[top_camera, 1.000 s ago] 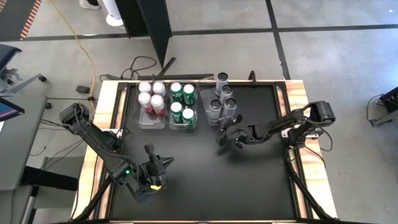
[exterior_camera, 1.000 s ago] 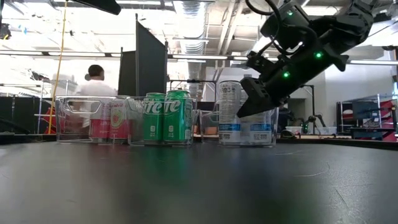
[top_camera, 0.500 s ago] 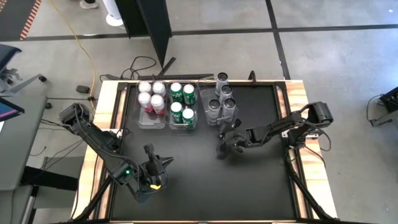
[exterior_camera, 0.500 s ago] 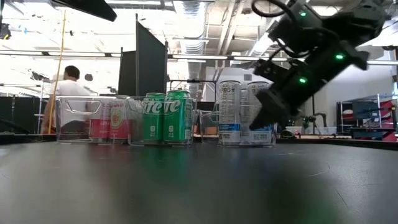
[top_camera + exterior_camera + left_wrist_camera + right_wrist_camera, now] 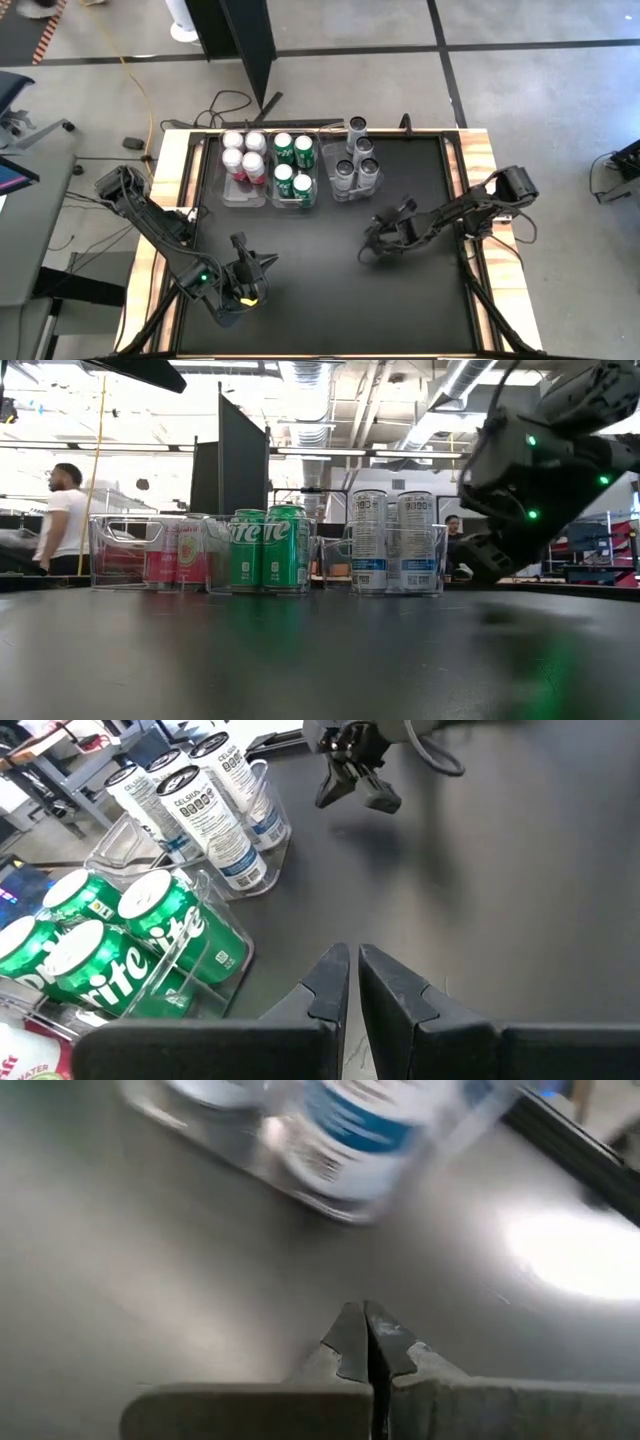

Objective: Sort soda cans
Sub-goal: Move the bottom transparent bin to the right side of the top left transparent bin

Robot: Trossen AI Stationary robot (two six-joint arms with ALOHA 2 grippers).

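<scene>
Three clear bins stand in a row at the table's far side, each holding several upright soda cans: red-pink cans [image 5: 243,153] [image 5: 175,555], green cans [image 5: 293,165] [image 5: 268,548] [image 5: 120,935], and grey cans [image 5: 356,160] [image 5: 388,540] [image 5: 205,805]. My right gripper [image 5: 370,247] [image 5: 367,1345] is shut and empty. It hovers low over the bare black tabletop, near-right of the grey cans' bin. My left gripper [image 5: 246,278] [image 5: 353,982] waits shut and empty at the near-left of the table.
The black tabletop [image 5: 330,290] spreads bare between the bins and the near edge. Wooden rails [image 5: 172,180] frame the table's sides. A dark panel [image 5: 243,455] stands beyond the far edge, and a person [image 5: 62,515] walks in the room behind.
My right gripper has drawn away from the grey cans' bin, moving toward the table's near edge and slightly right, and has come down closer to the tabletop. The cans have stayed put. The person in the background has walked to the left.
</scene>
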